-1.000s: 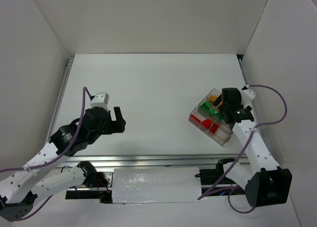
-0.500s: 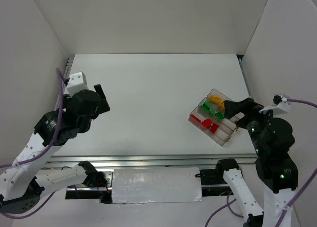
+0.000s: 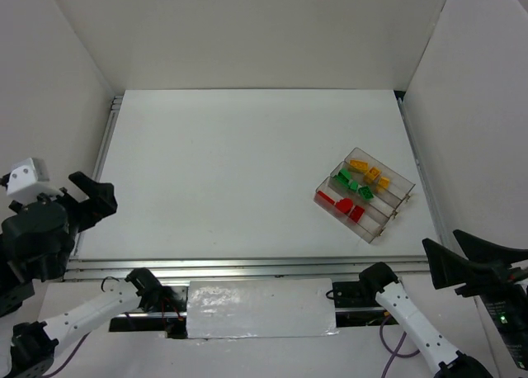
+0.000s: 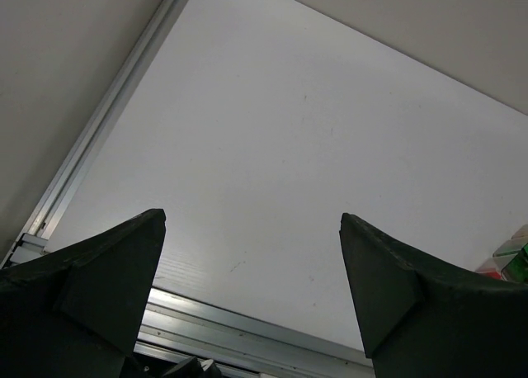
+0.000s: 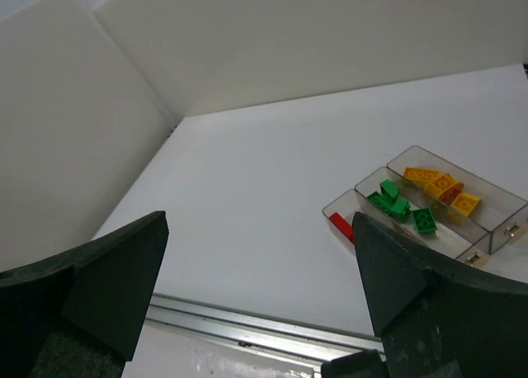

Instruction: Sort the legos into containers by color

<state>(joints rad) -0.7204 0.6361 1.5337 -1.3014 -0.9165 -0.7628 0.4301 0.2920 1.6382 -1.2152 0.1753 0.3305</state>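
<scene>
Legos all sit in the clear tray, in red, green and yellow rows. My right gripper hangs near the tray's front corner, left gripper well off to its left, both wide and empty. Worry: one yellow-row brick looks reddish, maybe missorted.

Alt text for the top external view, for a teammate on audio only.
Clear three-compartment tray at right holds yellow-orange bricks farthest, green bricks in the middle, red bricks nearest. The left gripper and right gripper sit open and empty at the near corners.
</scene>
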